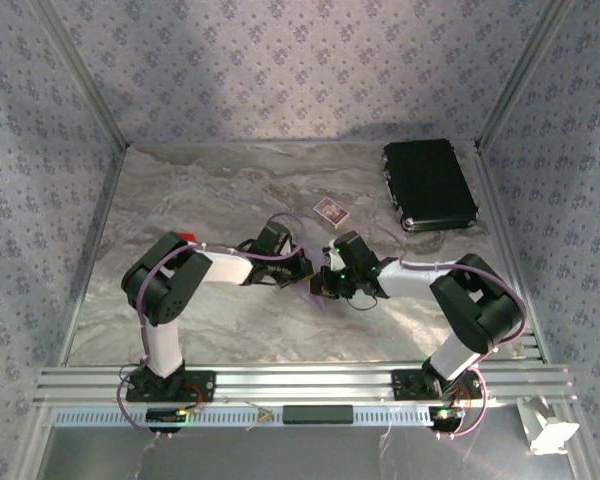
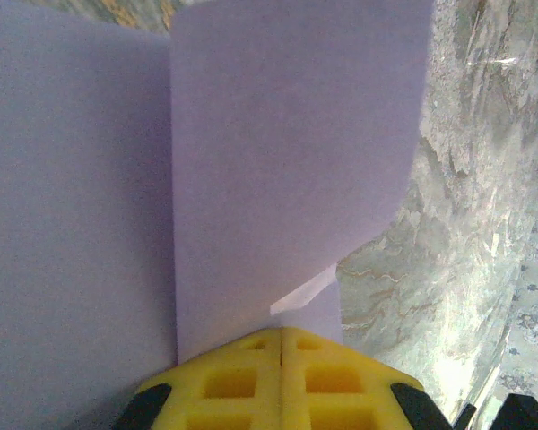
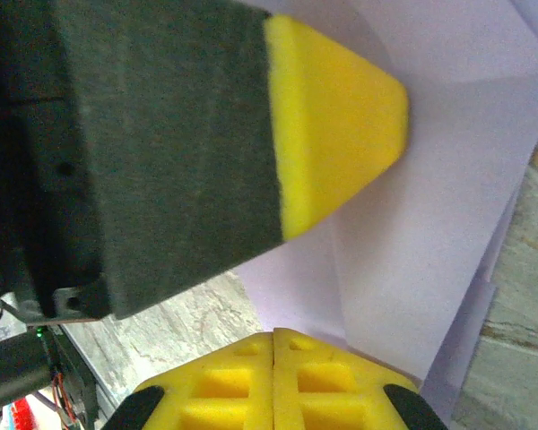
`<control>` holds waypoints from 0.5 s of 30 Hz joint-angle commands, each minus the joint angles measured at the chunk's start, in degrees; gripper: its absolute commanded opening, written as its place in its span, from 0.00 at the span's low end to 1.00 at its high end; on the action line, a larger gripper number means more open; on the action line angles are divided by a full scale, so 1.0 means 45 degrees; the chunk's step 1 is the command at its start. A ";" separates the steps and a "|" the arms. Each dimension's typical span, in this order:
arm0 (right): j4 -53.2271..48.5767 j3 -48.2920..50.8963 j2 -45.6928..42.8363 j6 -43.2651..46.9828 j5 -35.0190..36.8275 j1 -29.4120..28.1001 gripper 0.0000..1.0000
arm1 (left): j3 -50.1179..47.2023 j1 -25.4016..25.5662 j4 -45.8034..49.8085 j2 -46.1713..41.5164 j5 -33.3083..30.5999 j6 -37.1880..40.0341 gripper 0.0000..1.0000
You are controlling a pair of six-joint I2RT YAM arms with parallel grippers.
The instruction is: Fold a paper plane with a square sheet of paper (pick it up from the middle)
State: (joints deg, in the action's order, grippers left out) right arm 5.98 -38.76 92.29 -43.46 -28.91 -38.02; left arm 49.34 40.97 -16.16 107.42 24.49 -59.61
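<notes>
Pale lilac, thin square sheet of paper (image 2: 287, 161) is held off the table at mid-table, between the two arms, whose wrists meet there in the overhead view.

Left gripper (image 2: 281, 336): yellow fingers pressed together, no gap at the seam, pinching the sheet. The paper rises straight from the seam. A vertical line runs up the sheet left of centre; whether it is a crease or the edge of an overlapping layer, I cannot tell. A small pale flap corner projects at the sheet's right edge just above the fingers.

Right gripper (image 3: 275, 339): yellow fingers likewise pressed together, with the lilac paper running up from just behind their tips; it appears pinched there. Layered edges of the sheet show to the right. The left gripper's yellow fingertip and dark body lie against the paper in the upper part of this view, near the right gripper.

Grey marble-patterned table (image 1: 180, 190) carries a black rectangular hard case (image 1: 430, 185) at the far right, a small patterned card (image 1: 330, 210) lying flat beyond the grippers, and a small red block (image 1: 188, 237) just behind the left arm's elbow. All three stand apart from the sheet.
</notes>
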 commanded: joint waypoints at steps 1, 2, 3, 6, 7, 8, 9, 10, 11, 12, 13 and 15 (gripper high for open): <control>-0.0766 -0.0112 0.0330 0.0244 0.0388 -0.0062 0.07 | -0.0321 0.0058 0.0816 0.0353 -0.0480 0.0103 0.00; -0.0709 0.0013 0.0358 0.0210 0.0406 -0.0090 0.07 | -0.0325 0.0056 0.0826 0.0349 -0.0499 0.0118 0.00; -0.0653 0.0128 0.0351 0.0190 0.0423 -0.0117 0.06 | -0.0333 0.0040 0.0837 0.0330 -0.0518 0.0128 0.00; -0.0509 0.0475 0.0331 0.0080 0.0429 -0.0208 0.06 | -0.0336 0.0026 0.0892 0.0311 -0.0530 0.0132 0.00; -0.0399 0.0597 0.0313 0.0007 0.0420 -0.0240 0.06 | -0.0322 0.0036 0.0911 0.0317 -0.0539 0.0142 0.00; -0.0327 0.0707 0.0292 -0.0045 0.0389 -0.0264 0.06 | -0.0341 0.0028 0.0903 0.0310 -0.0540 0.0150 0.00; -0.0277 0.0811 0.0256 -0.0106 0.0393 -0.0298 0.06 | -0.0341 0.0035 0.0918 0.0309 -0.0540 0.0152 0.00; -0.0249 0.0939 0.0219 -0.0148 0.0442 -0.0349 0.06 | -0.0356 0.0011 0.0924 0.0317 -0.0540 0.0142 0.00; -0.0254 0.1053 0.0178 -0.0206 0.0483 -0.0393 0.06 | -0.0358 0.0006 0.0931 0.0310 -0.0554 0.0147 0.00; -0.0254 0.1178 0.0148 -0.0246 0.0539 -0.0432 0.06 | -0.0359 -0.0012 0.0936 0.0291 -0.0559 0.0144 0.00; -0.0215 0.1327 0.0093 -0.0282 0.0598 -0.0428 0.06 | -0.0359 -0.0007 0.0982 0.0267 -0.0589 0.0142 0.00; -0.0213 0.1585 -0.0042 -0.0330 0.0680 -0.0457 0.06 | -0.0388 -0.0025 0.0985 0.0270 -0.0609 0.0142 0.00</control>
State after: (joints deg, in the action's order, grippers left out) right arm 9.58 -34.52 92.49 -44.01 -26.92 -39.16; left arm 49.34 40.95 -16.14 107.42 24.47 -59.61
